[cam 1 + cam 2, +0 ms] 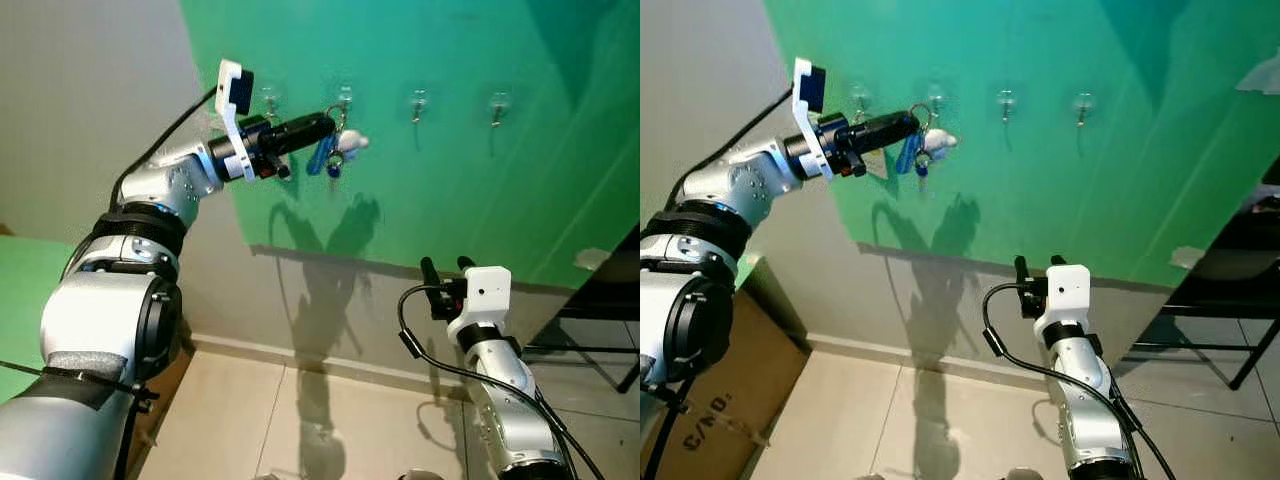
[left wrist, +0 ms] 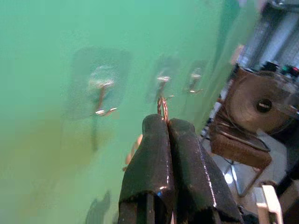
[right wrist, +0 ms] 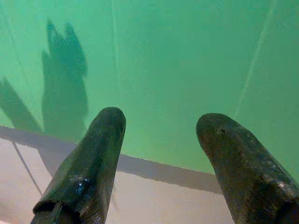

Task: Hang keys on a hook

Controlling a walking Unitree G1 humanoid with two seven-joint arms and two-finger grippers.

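A green wall panel (image 1: 450,180) carries a row of small clear hooks. My left gripper (image 1: 328,125) is raised to the second hook from the left (image 1: 344,98) and is shut on a key ring (image 2: 162,106). A blue fob and a white fob (image 1: 335,152) dangle from the ring just under that hook. In the left wrist view the ring sticks out past the closed fingertips (image 2: 156,126), close to a hook (image 2: 102,97); whether it touches a hook I cannot tell. My right gripper (image 1: 447,266) is low, open and holds nothing, pointing at the panel's lower edge (image 3: 161,161).
Two more hooks (image 1: 419,102) (image 1: 498,103) lie to the right, one (image 1: 268,100) to the left. A cardboard box (image 1: 730,400) stands at lower left. Black furniture (image 1: 600,310) stands at right. Tiled floor (image 1: 330,420) lies below.
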